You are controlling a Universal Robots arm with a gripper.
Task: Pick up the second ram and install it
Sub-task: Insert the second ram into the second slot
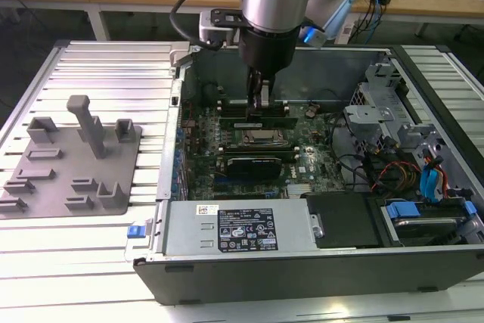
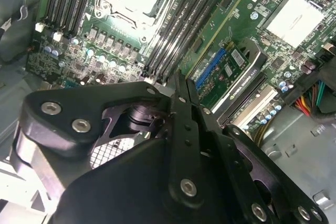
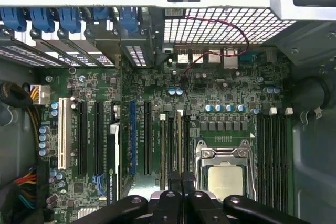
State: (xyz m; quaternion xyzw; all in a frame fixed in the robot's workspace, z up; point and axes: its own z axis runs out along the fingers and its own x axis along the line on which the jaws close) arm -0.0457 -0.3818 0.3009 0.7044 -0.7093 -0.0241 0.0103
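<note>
My gripper [image 1: 261, 107] reaches down inside the open computer case [image 1: 174, 187], over the memory slots just in front of the CPU socket [image 1: 261, 139]. In the first wrist view a thin green stick, the second ram [image 3: 178, 140], hangs on edge from the gripper, above the black slots beside the CPU socket [image 3: 223, 174]. The gripper [image 3: 181, 178] holds that stick near its middle with its fingers pressed together. The second wrist view shows the gripper [image 2: 177, 80] shut, its tip above the slots.
A grey plastic holder tray [image 1: 68, 160] lies outside the case on the exterior view's left. A graphics card [image 1: 253, 164] sits in front of the socket. The power supply [image 1: 238, 228] fills the near side, with drive cages and cables [image 1: 393, 172] on the exterior view's right.
</note>
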